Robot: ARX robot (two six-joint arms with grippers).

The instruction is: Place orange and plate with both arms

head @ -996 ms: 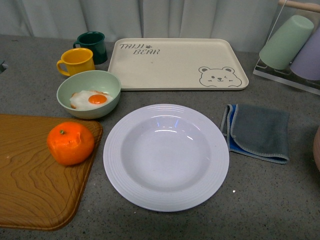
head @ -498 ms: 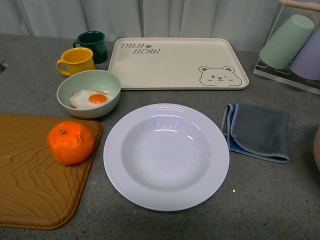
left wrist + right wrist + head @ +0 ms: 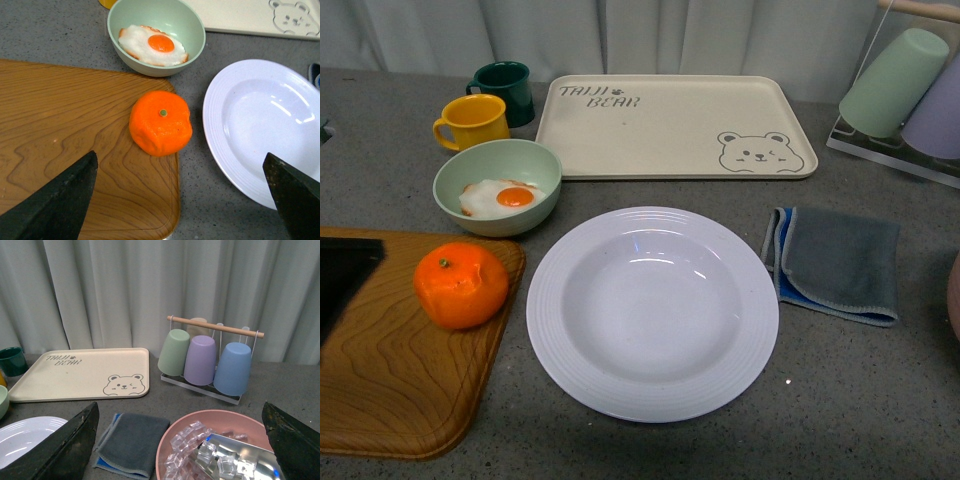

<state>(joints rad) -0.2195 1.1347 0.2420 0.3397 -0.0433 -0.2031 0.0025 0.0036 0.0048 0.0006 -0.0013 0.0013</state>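
Bright orange (image 3: 461, 285), white plate (image 3: 546, 325) with ribbed rim, pale green bowl (image 3: 510, 224), wood-grained brown board (image 3: 400, 380), grey cloth (image 3: 840, 262)

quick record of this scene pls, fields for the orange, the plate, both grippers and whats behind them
orange: round bright orange fruit, on the brown wooden board, at its plate-side edge
plate: large white deep plate with ribbed rim, empty, beside the board
left gripper: open, empty, over the board near the orange
right gripper: open, empty
behind: pale green bowl with fried egg; cream bear tray
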